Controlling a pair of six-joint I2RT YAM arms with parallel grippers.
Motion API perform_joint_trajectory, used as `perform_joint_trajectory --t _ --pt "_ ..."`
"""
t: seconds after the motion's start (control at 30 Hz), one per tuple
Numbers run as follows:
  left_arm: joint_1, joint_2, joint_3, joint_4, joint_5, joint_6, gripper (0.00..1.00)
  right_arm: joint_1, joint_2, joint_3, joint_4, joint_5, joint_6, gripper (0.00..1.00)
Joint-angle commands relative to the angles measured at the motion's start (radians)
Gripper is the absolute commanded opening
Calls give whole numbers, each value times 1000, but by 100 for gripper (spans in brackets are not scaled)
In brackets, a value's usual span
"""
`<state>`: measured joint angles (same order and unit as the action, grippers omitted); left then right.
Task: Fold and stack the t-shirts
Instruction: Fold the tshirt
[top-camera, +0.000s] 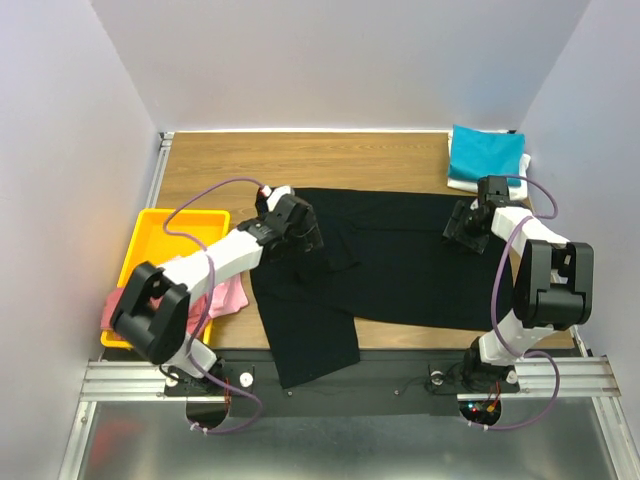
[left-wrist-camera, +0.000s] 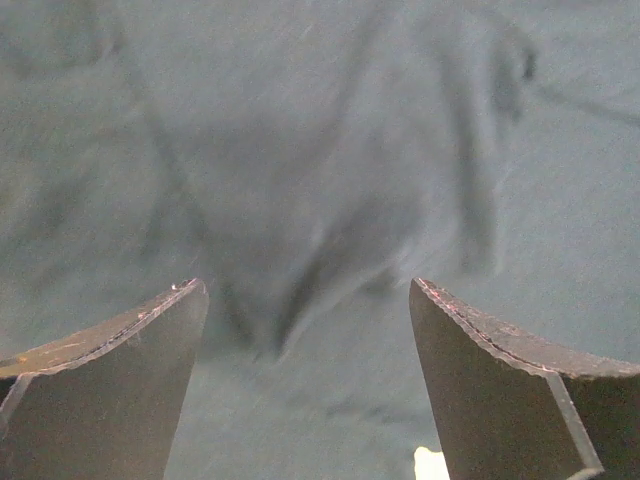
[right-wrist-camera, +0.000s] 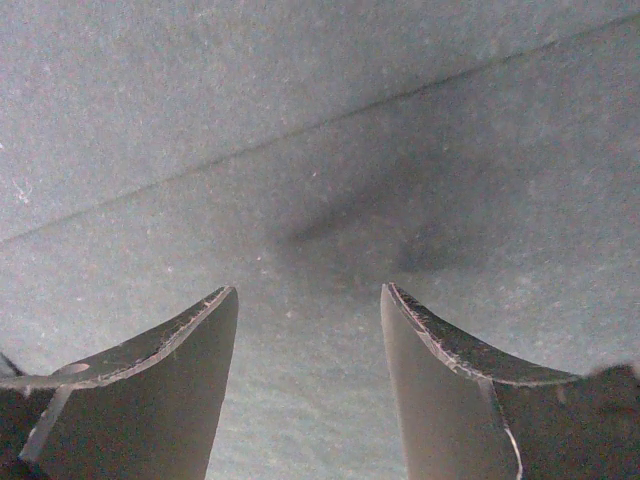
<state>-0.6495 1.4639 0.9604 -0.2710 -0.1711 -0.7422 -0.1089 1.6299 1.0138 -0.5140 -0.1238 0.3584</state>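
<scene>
Wooden table, white walls; black t-shirt spread across; left gripper, right gripper both released over it.

matt black cloth t-shirt, wooden table
</scene>
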Motion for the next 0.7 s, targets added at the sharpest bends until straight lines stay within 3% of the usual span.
perform_joint_trajectory --t 0.0,0.27,0.67 --pt "24 97 90 73 -5 55 94 6 4 -3 54 49 -12 65" --pt "89 280 101 118 44 86 95 17 91 0 75 47 1 64" --pt "241 319 75 158 91 148 95 107 196 40 75 39 24 63"
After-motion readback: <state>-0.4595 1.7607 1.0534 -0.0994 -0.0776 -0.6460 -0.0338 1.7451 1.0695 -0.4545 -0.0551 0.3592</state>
